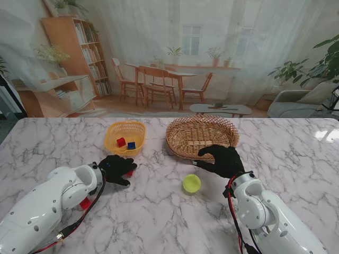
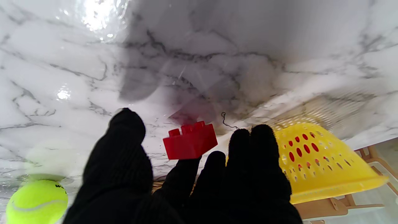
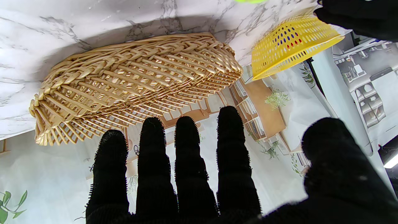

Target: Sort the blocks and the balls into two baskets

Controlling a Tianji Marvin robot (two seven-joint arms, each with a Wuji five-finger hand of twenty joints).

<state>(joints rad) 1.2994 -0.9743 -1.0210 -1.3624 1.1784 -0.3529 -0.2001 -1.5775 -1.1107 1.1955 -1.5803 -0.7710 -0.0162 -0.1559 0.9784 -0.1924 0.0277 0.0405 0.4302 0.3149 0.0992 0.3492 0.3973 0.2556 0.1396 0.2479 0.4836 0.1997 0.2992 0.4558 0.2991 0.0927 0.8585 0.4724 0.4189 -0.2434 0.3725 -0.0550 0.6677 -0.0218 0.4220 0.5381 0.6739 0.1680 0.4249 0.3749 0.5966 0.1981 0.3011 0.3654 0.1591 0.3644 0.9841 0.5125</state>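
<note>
Spanning the whole scene lay a white marble table (image 1: pixel 169 211), veined grey.
Wicker basket (image 1: pixel 201 136): oval, woven, farther from me and right of centre; nothing could be made out inside it.
Yellow basket (image 1: pixel 125 136): perforated plastic, left of the wicker one and apart from it, holding a red block (image 1: pixel 121 142) and a blue block (image 1: pixel 131 145) side by side.
Right hand (image 1: pixel 222 160): black-gloved, fingers straight and spread, grasping nothing, its fingertips at the near rim of the wicker basket.
Left hand (image 1: pixel 116 168): black-gloved, near the yellow basket on my side, fingers curled about a red brick (image 2: pixel 190 140); its wrist view showed the studded brick pinched at the fingertips, clear of the table.
Tennis ball (image 1: pixel 192 183): yellow-green, resting on the table between the two hands, nearer the right
</note>
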